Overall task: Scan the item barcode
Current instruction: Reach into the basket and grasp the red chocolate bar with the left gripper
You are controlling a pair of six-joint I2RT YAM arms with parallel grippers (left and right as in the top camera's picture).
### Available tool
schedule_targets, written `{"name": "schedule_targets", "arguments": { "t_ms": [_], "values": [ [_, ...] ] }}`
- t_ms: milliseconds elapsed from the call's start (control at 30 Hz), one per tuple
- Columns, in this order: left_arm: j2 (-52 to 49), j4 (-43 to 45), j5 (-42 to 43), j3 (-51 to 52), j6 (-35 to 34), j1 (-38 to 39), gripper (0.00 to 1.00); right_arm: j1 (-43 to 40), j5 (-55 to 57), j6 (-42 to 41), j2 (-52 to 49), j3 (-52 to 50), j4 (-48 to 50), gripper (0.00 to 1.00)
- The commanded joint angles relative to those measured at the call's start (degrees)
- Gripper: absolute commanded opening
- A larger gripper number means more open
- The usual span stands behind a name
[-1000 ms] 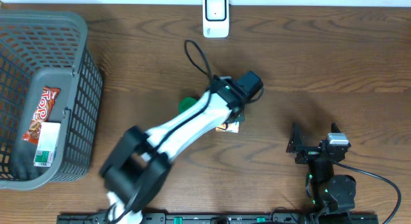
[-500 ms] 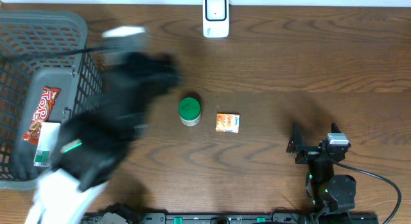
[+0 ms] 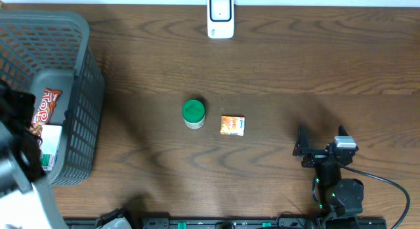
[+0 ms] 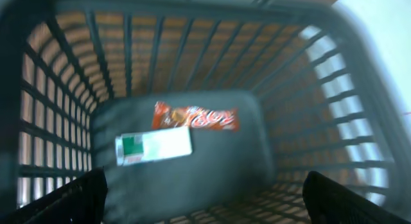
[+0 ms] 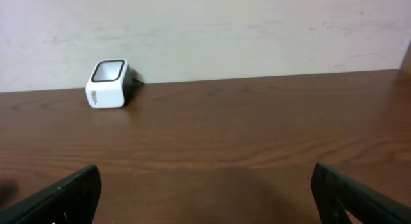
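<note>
1 ea: basket [image 3: 85, 124], scanner [image 3: 220, 16], jar [image 3: 193, 113], candy bar [image 3: 44, 111]; 2 boxes [image 3: 233, 124] [image 4: 154, 147].

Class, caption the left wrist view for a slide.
Open left gripper above a dark grey plastic mesh basket holding a red-orange wrapped snack bar and a white-and-green box.

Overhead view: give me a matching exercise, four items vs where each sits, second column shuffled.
Items
1. white barcode scanner
2. green-lidded jar
3. small orange box
4. red-wrapped candy bar

Places
A. inside the grey basket
B. lying flat mid-table, beside item 2
C. at the far edge of the table
D. standing upright mid-table, lid up

Pairs: 1-C, 2-D, 3-B, 4-A
</note>
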State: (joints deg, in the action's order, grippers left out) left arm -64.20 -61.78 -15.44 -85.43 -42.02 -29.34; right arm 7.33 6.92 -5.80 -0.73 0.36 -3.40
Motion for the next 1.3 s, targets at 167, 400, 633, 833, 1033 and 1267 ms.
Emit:
{"name": "schedule_targets", "arguments": {
  "t_ms": [167,400,633,833,1033,1267],
  "values": [
    [-17.51,2.58,5.97,1.53,11.56,-2.58,0.95,0.48,0.09,0.31,0.2,-0.04,-0.22,0.99],
    [-30.42,7.02,5.99,1.53,20.61,-2.58,0.95,0.48,0.09,0.31,0.2,-0.04,-0.22,0.99],
    [-37.97,16.28,5.81,1.53,39.15,-2.58,0.95,0.48,0.09,0.31,0.2,-0.04,-0.22,0.99],
    [-43.04,20.52,5.81,1.53,50.45,-2.8,0.95,0.48,0.09,0.31,0.2,-0.04,-0.22,0.99],
    [-48.72,22.73,5.81,1.53,53.92,-2.8,0.95,0.48,0.09,0.31,0.2,-0.04,-0.22,0.99],
    [-54.36,25.44,5.81,1.53,54.01,-2.86,0.95,0.48,0.09,0.31,0.2,-0.04,-0.22,0.99]
  ]
}}
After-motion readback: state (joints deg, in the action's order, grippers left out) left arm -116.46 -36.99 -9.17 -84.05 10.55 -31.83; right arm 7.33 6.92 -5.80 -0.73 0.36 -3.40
